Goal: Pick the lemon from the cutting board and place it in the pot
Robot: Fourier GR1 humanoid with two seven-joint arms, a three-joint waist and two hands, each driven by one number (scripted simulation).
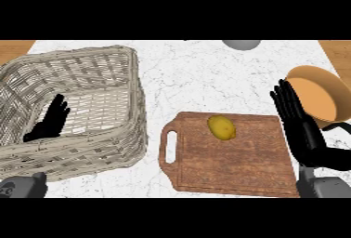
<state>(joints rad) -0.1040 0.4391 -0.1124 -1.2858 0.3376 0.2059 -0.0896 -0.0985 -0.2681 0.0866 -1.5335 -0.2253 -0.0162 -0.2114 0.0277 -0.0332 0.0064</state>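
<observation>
Lemon (221,127), oval and yellow, lies on the wood-grained cutting board (226,167).

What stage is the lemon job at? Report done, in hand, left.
Done: nothing; the lemon lies on the cutting board. In hand: nothing; the right hand is open beside the board, the left hand open over the basket. Left: grasp the lemon, place it in the pot.

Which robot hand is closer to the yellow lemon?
The right hand is closer. It is open beside the cutting board's right edge, next to the orange pot, not touching the lemon. The left hand is farther away, over the wicker basket.
</observation>
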